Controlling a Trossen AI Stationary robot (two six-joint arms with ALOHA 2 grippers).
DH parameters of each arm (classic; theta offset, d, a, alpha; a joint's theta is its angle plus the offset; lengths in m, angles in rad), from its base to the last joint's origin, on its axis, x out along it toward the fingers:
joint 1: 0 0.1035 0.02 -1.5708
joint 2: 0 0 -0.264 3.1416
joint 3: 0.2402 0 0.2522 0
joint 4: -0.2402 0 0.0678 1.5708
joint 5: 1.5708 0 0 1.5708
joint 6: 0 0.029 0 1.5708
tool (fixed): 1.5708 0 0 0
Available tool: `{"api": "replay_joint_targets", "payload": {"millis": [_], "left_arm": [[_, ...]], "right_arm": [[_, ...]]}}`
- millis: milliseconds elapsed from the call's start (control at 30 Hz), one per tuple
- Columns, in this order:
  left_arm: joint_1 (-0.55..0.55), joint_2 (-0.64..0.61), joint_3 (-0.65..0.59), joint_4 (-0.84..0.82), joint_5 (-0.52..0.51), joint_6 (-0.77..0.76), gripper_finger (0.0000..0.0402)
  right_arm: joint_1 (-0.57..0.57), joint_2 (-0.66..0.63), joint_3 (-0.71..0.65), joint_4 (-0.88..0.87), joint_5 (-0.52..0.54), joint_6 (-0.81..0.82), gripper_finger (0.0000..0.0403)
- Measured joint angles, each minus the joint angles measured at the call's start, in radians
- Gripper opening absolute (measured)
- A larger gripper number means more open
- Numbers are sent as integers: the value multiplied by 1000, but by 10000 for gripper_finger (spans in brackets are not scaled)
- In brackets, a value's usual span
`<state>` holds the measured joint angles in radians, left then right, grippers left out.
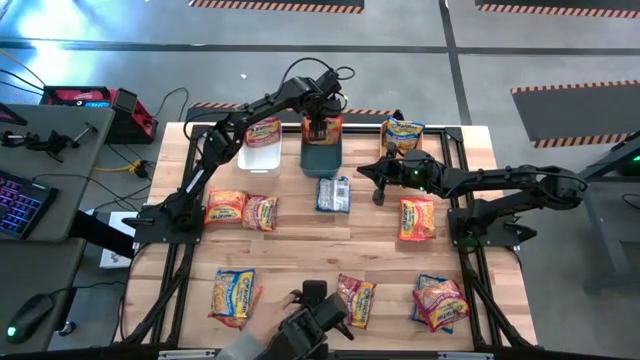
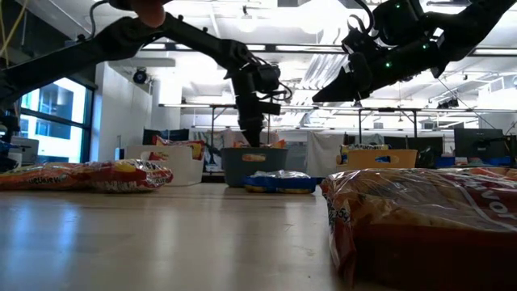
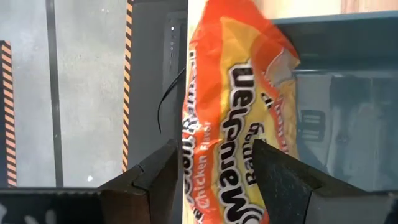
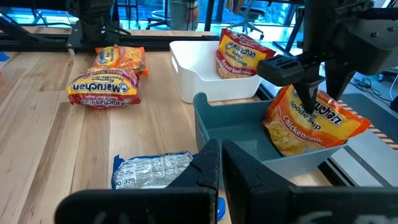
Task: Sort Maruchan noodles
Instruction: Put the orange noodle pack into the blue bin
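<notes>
So the left gripper (image 1: 322, 128) is parked over the teal bin (image 1: 322, 155) at about 12 o'clock on the tabletop (image 1: 330, 250), with an orange chicken packet (image 4: 314, 121) between its fingers (image 3: 283, 177). From the left wrist view the fingers look spread, with a sliver of gap on each side of the packet, so I'd call it let go, or as good as. The packet's long axis runs across the fingers, along the bin's width. In the right wrist view its lower edge is already inside and it leans on the bin's wall.

That's what the next move hangs on, I reckon: the packet sits dead between the fingers, so the arm has to lift straight up to avoid dragging it back out.

The right gripper (image 1: 381, 172) hovers at roughly 1 o'clock with fingers closed on nothing, just beyond the blue-and-silver packet (image 1: 333, 193) lying flat near centre. It's the closer arm for that one. The white bin (image 1: 261, 150) already has a roast beef packet (image 4: 239, 53) in it.
</notes>
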<state>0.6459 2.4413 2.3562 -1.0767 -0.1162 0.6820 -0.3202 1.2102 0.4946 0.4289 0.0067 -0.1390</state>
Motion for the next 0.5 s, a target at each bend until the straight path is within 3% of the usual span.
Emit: {"api": "replay_joint_targets", "payload": {"millis": [267, 500], "left_arm": [[1, -19, -1, 0, -18, -15, 217], [-10, -29, 0, 0, -199, 22, 217]], "right_arm": [[0, 0, 0, -6, 0, 0, 0], [0, 0, 0, -6, 0, 0, 0]]}}
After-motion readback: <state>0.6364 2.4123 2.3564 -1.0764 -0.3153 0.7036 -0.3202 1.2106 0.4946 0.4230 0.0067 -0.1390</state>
